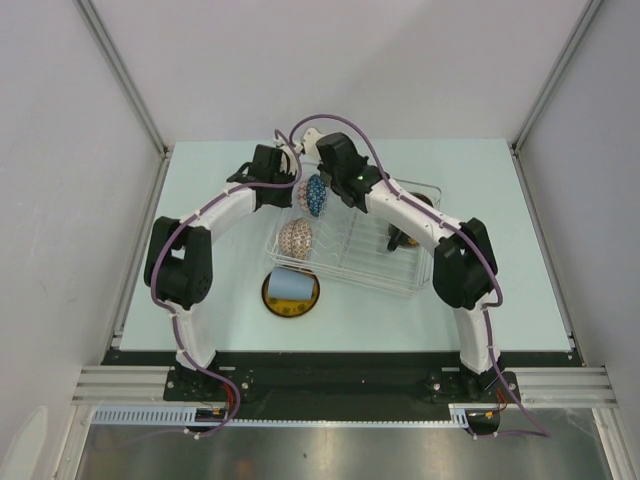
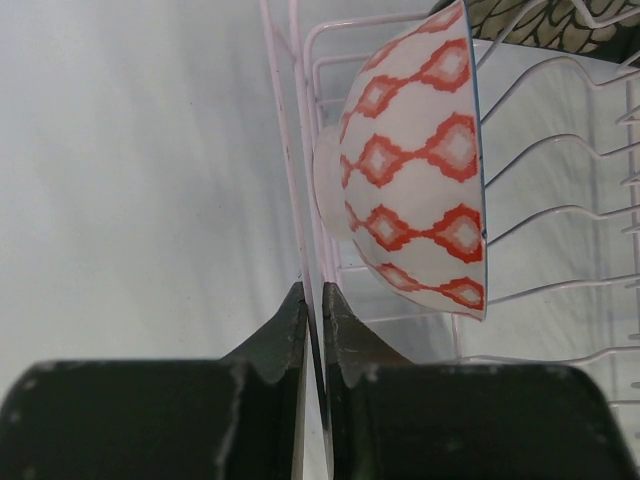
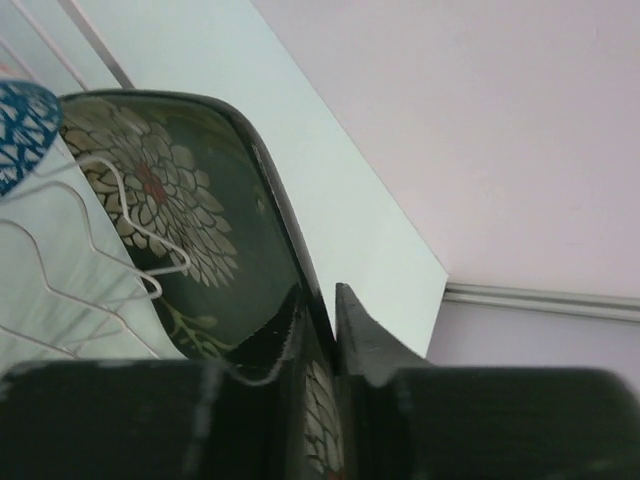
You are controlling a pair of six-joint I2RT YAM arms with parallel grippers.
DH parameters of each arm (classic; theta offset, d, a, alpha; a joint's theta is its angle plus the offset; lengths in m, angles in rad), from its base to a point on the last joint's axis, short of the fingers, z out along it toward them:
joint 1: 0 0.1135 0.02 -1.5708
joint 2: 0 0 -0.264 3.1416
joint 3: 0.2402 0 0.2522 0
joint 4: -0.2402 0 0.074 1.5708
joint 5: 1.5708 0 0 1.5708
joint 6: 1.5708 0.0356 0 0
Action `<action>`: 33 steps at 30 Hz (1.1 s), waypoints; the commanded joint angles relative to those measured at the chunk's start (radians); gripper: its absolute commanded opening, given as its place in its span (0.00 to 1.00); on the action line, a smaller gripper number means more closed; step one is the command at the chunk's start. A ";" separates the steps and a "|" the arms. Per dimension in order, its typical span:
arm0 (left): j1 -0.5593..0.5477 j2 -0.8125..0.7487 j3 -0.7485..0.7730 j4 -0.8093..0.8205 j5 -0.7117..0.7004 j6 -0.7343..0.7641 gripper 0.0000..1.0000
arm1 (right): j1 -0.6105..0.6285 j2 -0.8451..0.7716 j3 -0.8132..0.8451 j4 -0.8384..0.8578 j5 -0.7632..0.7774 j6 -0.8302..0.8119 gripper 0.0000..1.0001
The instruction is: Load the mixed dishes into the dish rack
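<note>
The clear dish rack [image 1: 385, 275] stands mid-table. The beige patterned bowl [image 1: 297, 238] and the blue patterned bowl [image 1: 315, 195] stand on edge in its left end. A dark mug [image 1: 404, 238] sits in it, partly under the right arm. The pale blue cup [image 1: 289, 284] rests on the small yellow plate [image 1: 303, 305] in front of the rack. My left gripper [image 2: 313, 290] is shut on the rack's clear left wall [image 2: 300, 200], beside the blue bowl [image 2: 420, 170]. My right gripper [image 3: 320, 290] is shut on the rim of the black floral square plate [image 3: 170, 190], held upright over the rack's far side.
Thin wire dividers [image 2: 560, 215] fill the rack's middle. The blue bowl's edge [image 3: 20, 120] is close to the plate's left. Grey walls and metal posts [image 1: 125, 80] enclose the table on three sides.
</note>
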 commanded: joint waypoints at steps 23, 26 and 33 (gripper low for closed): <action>-0.030 -0.051 -0.034 -0.046 0.059 0.061 0.09 | 0.037 -0.028 0.074 0.109 -0.106 0.183 0.40; -0.030 -0.054 -0.035 -0.041 0.058 0.063 0.09 | -0.009 -0.124 0.018 0.095 -0.132 0.221 0.48; -0.030 -0.063 -0.035 -0.041 0.056 0.057 0.09 | -0.080 -0.313 -0.163 0.078 -0.163 0.356 0.56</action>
